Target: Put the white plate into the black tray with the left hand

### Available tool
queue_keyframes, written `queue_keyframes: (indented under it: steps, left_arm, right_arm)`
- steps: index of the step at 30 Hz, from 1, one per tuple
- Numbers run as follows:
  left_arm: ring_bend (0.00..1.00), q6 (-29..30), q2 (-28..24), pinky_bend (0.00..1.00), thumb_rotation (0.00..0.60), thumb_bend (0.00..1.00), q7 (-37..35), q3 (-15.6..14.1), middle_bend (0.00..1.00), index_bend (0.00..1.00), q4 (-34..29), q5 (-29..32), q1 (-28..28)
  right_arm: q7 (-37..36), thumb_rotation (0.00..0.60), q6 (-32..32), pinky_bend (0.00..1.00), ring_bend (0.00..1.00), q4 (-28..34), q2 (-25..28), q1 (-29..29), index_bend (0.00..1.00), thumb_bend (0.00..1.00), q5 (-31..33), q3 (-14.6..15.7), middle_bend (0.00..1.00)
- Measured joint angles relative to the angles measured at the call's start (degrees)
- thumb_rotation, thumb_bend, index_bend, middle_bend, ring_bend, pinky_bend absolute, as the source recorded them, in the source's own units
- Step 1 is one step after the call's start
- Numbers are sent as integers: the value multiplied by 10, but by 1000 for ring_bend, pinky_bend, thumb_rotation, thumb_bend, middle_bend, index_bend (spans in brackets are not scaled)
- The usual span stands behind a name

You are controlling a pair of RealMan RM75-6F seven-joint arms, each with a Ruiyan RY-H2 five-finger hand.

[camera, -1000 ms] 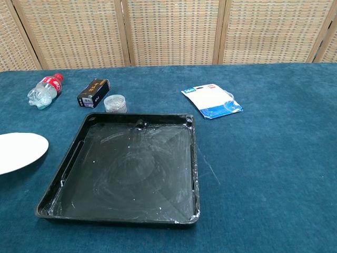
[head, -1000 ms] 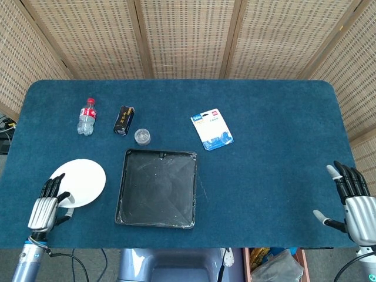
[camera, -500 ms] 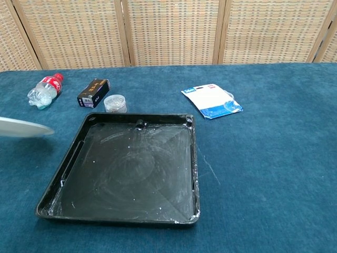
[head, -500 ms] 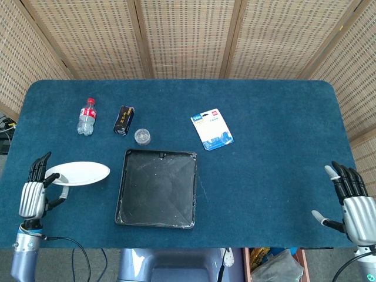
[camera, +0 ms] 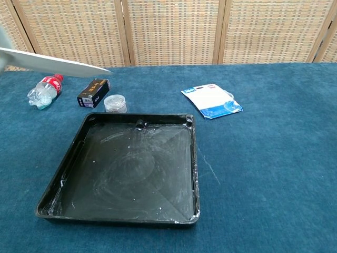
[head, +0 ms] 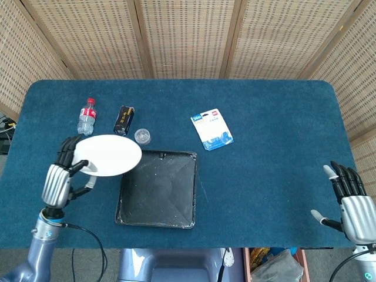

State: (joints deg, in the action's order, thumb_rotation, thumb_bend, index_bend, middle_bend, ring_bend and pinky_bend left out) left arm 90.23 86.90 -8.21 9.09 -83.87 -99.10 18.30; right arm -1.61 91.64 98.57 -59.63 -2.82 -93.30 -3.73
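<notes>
My left hand (head: 60, 179) holds the white plate (head: 108, 155) by its left rim, lifted above the table. The plate hangs over the black tray's (head: 187, 188) upper left corner. In the chest view the plate (camera: 52, 62) shows as a thin tilted edge at the top left, well above the black tray (camera: 192, 168); the hand itself is out of that frame. The tray holds nothing and has white smears inside. My right hand (head: 352, 200) is at the lower right table edge, fingers apart, holding nothing.
Behind the tray lie a small water bottle (head: 87, 116), a black box (head: 123, 120), and a small clear round container (head: 142, 137). A white and blue packet (head: 212, 128) lies to the tray's upper right. A wicker screen stands behind the table.
My left hand has lifted the plate off the table and carried it up and to the right, from beside the tray to over its upper left corner. The right hand stayed put.
</notes>
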Motion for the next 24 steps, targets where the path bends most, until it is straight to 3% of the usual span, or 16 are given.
queue_keyframes:
  steps: [10,24]
  left_arm:
    - [0,-77,63,0,600,481,63,-23,0,688,-5,5,39]
    - [0,-145,146,0,600,470,83,-42,0,664,73,37,81]
  right_arm:
    - [8,600,-8,0,0,-3,-4,-3,0,0,7,-2,0]
    - [15,600,-13,0,0,-3,-7,-6,0,0,11,-2,0]
